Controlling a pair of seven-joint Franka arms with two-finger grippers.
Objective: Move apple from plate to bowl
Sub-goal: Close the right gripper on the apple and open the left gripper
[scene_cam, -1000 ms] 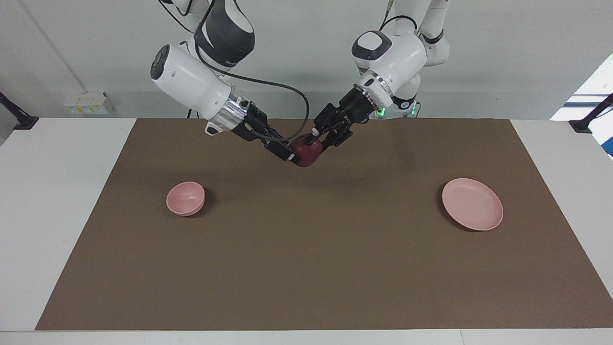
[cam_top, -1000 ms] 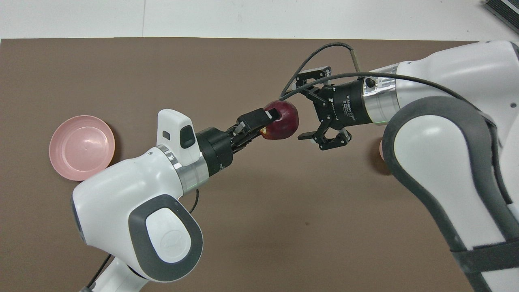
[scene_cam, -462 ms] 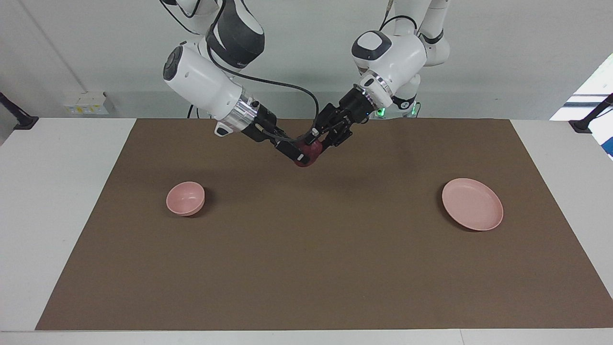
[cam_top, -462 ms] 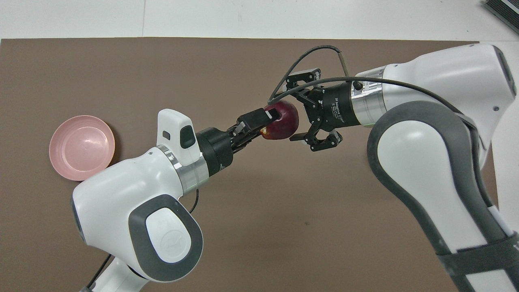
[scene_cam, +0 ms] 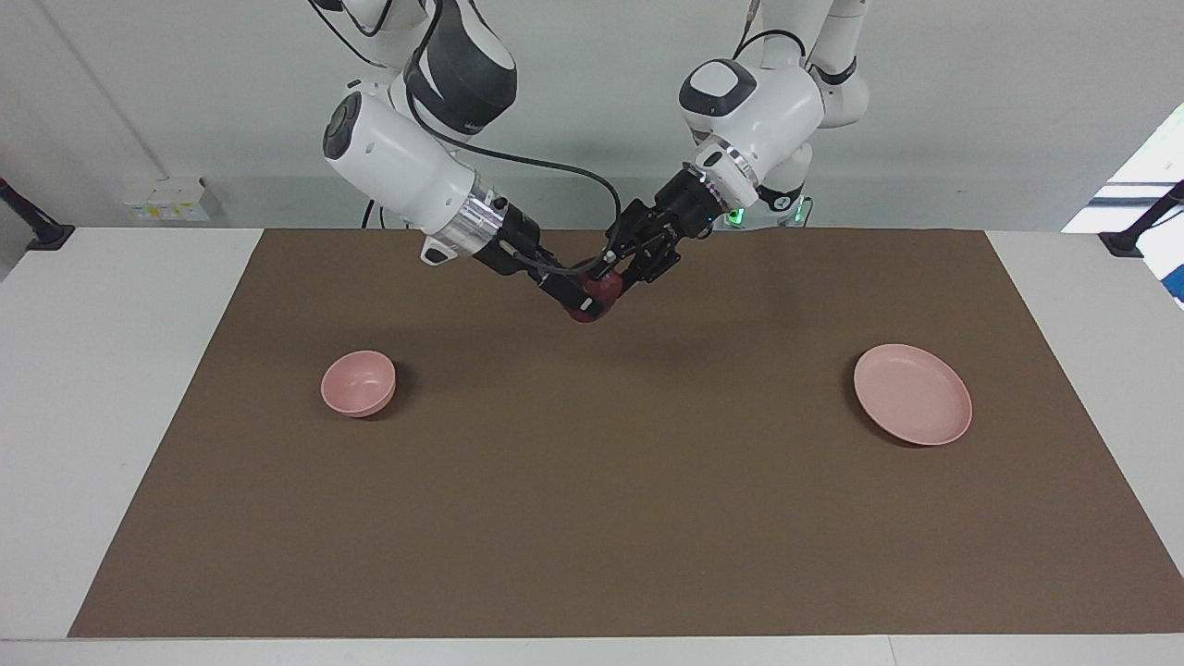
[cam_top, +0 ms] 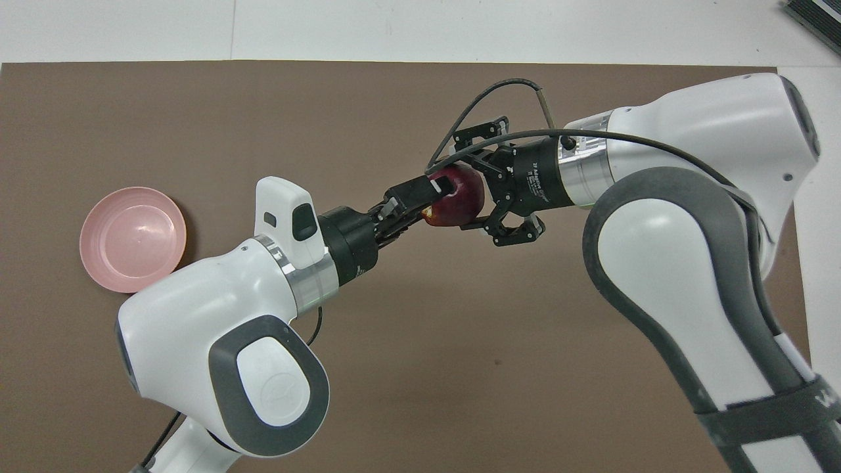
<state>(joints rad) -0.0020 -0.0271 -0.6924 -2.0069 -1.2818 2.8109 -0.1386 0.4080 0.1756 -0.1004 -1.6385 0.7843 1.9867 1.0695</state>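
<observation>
The dark red apple [scene_cam: 597,298] is held in the air over the middle of the brown mat, also seen in the overhead view [cam_top: 462,199]. My left gripper [scene_cam: 612,276] [cam_top: 436,200] is shut on the apple. My right gripper [scene_cam: 578,296] [cam_top: 468,186] is open, with one finger on either side of the apple from the right arm's end. The pale pink plate [scene_cam: 912,393] [cam_top: 131,238] lies bare at the left arm's end of the mat. The pale pink bowl [scene_cam: 358,382] stands at the right arm's end; in the overhead view the right arm hides it.
The brown mat [scene_cam: 592,481] covers most of the white table [scene_cam: 102,388]. Both arms reach in over the part of the mat nearest the robots.
My right gripper has moved toward the apple until its open fingers stand on both sides of it. My left gripper has kept the apple still.
</observation>
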